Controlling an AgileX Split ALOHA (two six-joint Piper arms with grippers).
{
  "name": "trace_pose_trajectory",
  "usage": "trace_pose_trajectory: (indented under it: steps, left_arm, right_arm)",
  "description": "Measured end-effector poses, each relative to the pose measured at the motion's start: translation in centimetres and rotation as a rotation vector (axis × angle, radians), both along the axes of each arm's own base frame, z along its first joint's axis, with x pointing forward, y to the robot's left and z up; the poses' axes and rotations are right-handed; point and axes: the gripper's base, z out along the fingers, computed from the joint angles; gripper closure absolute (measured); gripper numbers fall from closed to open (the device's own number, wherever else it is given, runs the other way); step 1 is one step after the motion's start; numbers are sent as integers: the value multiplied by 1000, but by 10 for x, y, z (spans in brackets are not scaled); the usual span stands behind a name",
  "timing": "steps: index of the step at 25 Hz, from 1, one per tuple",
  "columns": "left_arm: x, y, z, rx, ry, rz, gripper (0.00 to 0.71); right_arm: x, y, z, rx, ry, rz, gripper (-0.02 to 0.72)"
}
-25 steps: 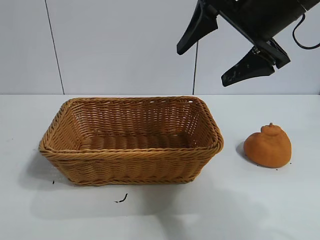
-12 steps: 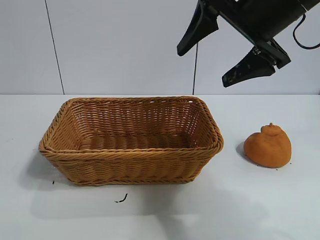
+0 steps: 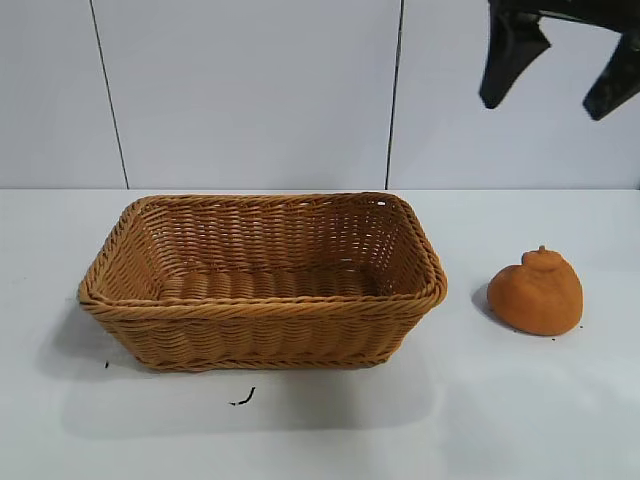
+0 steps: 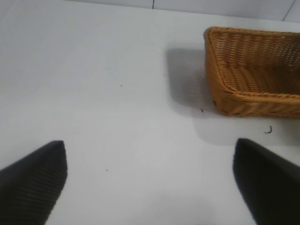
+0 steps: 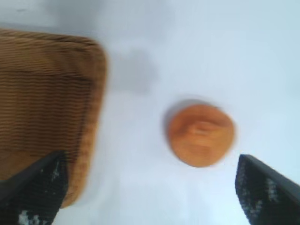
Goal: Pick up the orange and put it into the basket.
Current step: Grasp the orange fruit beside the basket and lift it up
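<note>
Orange (image 3: 537,292) resting on white table (image 3: 520,420), just beside the right end of the basket (image 3: 262,282) but apart from it, knob upward. Basket upright, nothing visible inside. Right gripper (image 3: 558,62) high above the orange, fingers spread wide, grasping nothing; orange (image 5: 200,134) seen from above between the two dark fingertips (image 5: 35,190), basket corner (image 5: 91,117) alongside. Left gripper (image 4: 150,180) off to the basket's left side, angled down toward bare table, fingers likewise spread wide and grasping nothing. Small dark speck (image 3: 243,398) on the table before the basket.
</note>
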Motion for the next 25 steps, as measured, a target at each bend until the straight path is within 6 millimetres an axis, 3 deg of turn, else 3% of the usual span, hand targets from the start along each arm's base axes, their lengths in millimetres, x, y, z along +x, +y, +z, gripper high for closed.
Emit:
trace_pose_trajectory:
  steps: [5, 8, 18, 25]
  left_arm:
    - [0, 0, 0, 0, 0, 0, 18]
    - [0, 0, 0, 0, 0, 0, 18]
    - [0, 0, 0, 0, 0, 0, 18]
    - [0, 0, 0, 0, 0, 0, 18]
  right_arm:
    - [9, -35, -15, -13, 55, -105, 8]
    - [17, -45, -34, -6, 107, -135, 8]
    - [40, -26, -113, 39, 303, -89, 8]
    - [51, -28, -158, 16, 351, -124, 8]
